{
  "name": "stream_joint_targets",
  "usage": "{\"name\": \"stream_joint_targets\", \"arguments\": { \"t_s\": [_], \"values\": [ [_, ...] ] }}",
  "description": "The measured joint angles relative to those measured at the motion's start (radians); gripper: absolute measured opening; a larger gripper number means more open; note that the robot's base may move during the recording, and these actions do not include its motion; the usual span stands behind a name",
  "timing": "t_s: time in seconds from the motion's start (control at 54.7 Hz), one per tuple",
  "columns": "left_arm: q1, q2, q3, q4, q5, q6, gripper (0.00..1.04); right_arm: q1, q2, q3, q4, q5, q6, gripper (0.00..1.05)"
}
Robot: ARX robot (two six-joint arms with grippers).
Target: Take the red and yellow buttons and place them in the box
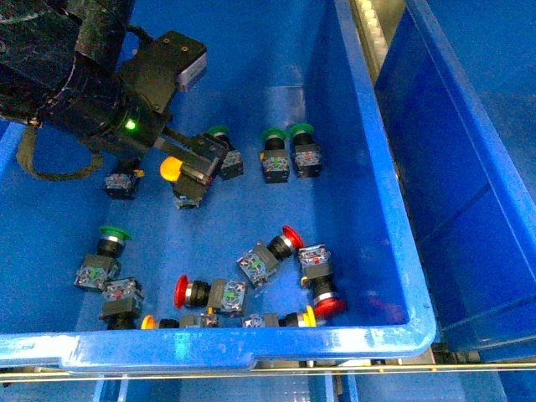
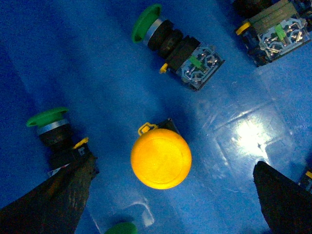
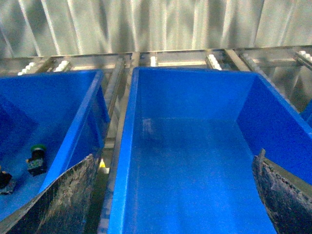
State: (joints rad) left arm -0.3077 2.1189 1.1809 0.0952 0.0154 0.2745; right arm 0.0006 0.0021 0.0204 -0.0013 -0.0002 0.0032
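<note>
The left gripper (image 2: 173,163) hangs wide open and empty, its fingers (image 2: 53,195) straddling the yellow button (image 2: 161,158) (cap turned up toward the wrist), near the notched bin's (image 1: 251,347) left wall.

The setting is an industrial parts-sorting station. A metal roller conveyor (image 3: 213,61) carries the blue box (image 3: 195,92) and a second blue bin (image 3: 48,102) of loose push-buttons (image 1: 322,280). Corrugated metal sheeting (image 3: 146,24) stands directly behind the conveyor.
</note>
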Motion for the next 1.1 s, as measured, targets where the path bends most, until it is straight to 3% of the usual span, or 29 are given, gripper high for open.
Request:
{"name": "stream_joint_targets", "arguments": {
  "t_s": [0.549,1.098],
  "values": [
    [-0.002,0.061,0.065,-0.006,0.013,0.039,0.97,0.000,0.000,0.000,0.000,0.000,0.000,0.98],
    [0.014,0.035,-0.052,0.043,0.041,0.071,0.97,0.000,0.000,0.000,0.000,0.000,0.000,0.98]
  ]
}}
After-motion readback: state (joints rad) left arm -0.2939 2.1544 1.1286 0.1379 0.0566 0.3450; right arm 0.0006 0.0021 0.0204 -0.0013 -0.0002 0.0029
